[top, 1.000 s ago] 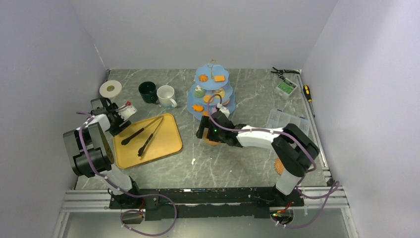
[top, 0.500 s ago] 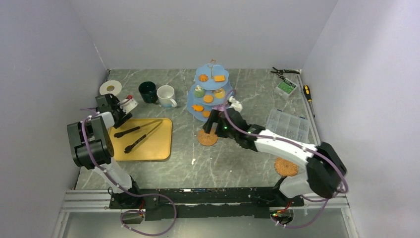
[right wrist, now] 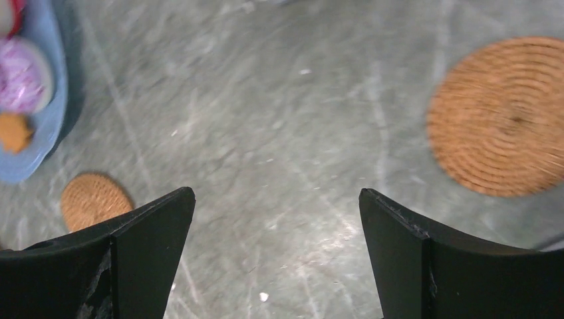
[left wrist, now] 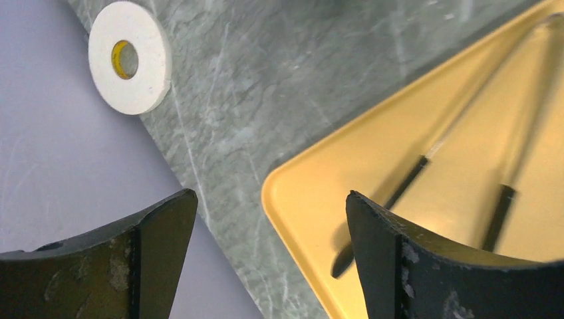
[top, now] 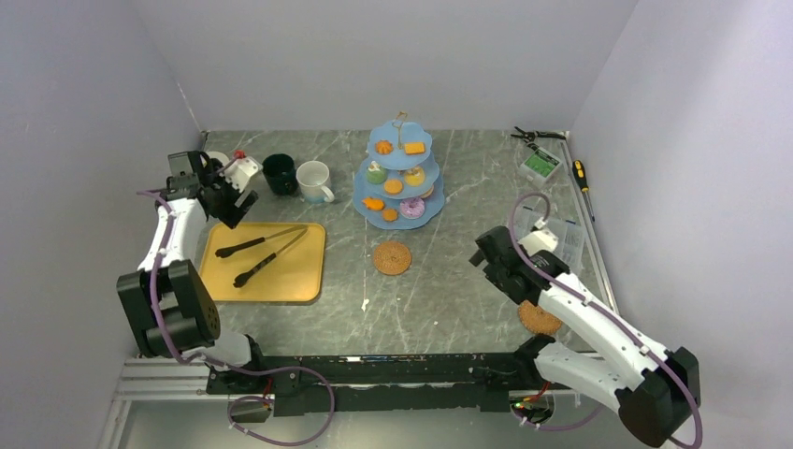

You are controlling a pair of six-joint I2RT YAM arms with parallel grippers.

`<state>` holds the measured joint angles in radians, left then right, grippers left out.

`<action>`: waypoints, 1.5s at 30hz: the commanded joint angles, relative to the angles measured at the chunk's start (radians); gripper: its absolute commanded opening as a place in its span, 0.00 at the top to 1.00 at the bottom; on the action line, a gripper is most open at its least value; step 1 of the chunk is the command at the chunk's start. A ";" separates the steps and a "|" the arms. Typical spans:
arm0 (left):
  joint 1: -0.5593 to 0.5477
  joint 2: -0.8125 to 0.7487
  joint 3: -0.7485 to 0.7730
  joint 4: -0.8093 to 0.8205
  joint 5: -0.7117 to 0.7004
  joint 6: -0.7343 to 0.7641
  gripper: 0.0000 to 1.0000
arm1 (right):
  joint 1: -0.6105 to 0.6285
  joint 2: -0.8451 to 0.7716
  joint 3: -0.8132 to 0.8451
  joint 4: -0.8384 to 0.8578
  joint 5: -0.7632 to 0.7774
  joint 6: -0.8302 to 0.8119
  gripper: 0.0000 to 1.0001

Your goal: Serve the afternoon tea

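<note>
The left tool (left wrist: pixel 269 206) is hovering released over a corner of the yellow tray (left wrist: pixel 346 173), the right tool (right wrist: pixel 276 199) released above the surface (right wrist: pixel 266 100).

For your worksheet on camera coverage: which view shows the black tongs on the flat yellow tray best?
Top external: the black tongs lie whole on the flat yellow tray. Left wrist shows only blurred parts of them; right wrist shows none.

Tray (top: pixel 299 276): 9 o'clock, holding tongs (top: pixel 248 247)
Tape roll (left wrist: pixel 130 56): 10 o'clock corner
Coaster (top: pixel 392 257): table centre
Second coaster (top: pixel 536 323): 4 o'clock
Screwdriver (top: pixel 582 175): 2 o'clock
</note>
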<state>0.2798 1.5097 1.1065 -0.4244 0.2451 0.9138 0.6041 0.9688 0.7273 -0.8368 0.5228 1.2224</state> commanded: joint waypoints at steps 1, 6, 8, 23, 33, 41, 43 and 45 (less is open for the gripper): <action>0.003 -0.068 0.055 -0.238 0.182 -0.087 0.11 | -0.064 -0.066 -0.021 -0.231 0.103 0.159 0.00; 0.002 -0.064 0.117 -0.331 0.262 -0.104 0.11 | -0.175 -0.154 -0.141 0.006 0.087 0.024 0.00; 0.002 -0.060 0.127 -0.342 0.276 -0.107 0.11 | -0.237 -0.146 -0.165 0.085 0.054 -0.042 0.00; 0.027 0.003 0.270 -0.514 0.427 -0.165 0.10 | -0.483 -0.017 -0.268 0.291 -0.161 -0.207 0.00; 0.029 -0.001 0.311 -0.526 0.467 -0.212 0.11 | -0.481 0.083 -0.310 0.418 -0.279 -0.224 0.01; 0.030 -0.011 0.324 -0.514 0.471 -0.248 0.10 | -0.290 0.198 -0.247 0.512 -0.304 -0.164 0.01; 0.029 -0.003 0.335 -0.516 0.460 -0.260 0.11 | -0.223 0.251 -0.209 0.531 -0.299 -0.147 0.01; 0.029 0.010 0.353 -0.507 0.432 -0.301 0.11 | -0.178 0.305 -0.173 0.561 -0.299 -0.140 0.01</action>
<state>0.3069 1.5166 1.3964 -0.9421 0.6754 0.6823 0.3363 1.1721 0.5133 -0.3298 0.3229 1.0115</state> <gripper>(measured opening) 0.894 0.992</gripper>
